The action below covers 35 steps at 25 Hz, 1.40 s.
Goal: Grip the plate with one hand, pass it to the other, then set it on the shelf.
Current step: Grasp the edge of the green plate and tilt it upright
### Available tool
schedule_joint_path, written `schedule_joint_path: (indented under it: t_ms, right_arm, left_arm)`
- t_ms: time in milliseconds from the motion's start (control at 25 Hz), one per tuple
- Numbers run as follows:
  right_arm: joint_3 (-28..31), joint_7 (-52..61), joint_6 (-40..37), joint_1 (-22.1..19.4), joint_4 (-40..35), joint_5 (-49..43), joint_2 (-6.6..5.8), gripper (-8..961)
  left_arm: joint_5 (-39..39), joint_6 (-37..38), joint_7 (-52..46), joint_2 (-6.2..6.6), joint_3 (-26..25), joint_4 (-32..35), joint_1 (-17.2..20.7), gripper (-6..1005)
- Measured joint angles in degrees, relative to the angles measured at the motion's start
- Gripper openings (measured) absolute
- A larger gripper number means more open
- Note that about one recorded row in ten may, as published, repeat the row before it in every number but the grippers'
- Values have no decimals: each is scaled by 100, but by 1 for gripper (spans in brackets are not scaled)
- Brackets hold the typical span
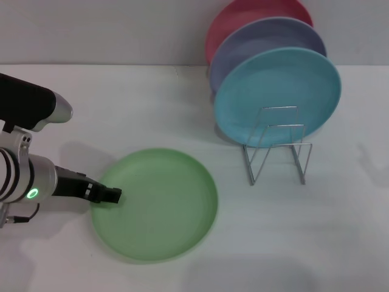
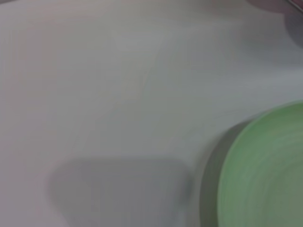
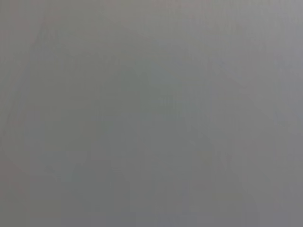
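Currently: light green plate (image 1: 159, 204) flat on white worktop (image 1: 316, 231), near front centre. Left end effector (image 1: 111, 195) at plate's 9 o'clock rim, touching edge; whether its grip is apart or together cannot tell. Shelf (image 1: 276, 146) at plate's 2 o'clock, well apart, holding turquoise plate (image 1: 276, 91), lavender plate (image 1: 267, 36), pink plate (image 1: 243, 15) upright. Right arm not visible.
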Motion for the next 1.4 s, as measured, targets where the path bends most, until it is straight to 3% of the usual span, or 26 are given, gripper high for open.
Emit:
schedule_joint_path:
  t_ms: [640,1120,1200,1400]
  right_arm:
    - [4,-1,0,-17,-16,0,-5,810]
    - [6,0,0,-21,-16,6,-14,809]
    - [6,0,-1,-21,-15,7,-14,809]
    - [6,0,7,-21,-15,9,-14,810]
  left_arm:
    - [9,-85,-28,19,-7,-37,-42,744]
    - [22,-107,-23,18,1,-37,-88,310]
    - [21,-122,-22,18,5,-33,-88,125]
    - [26,-141,-13,19,6,3,-83,114]
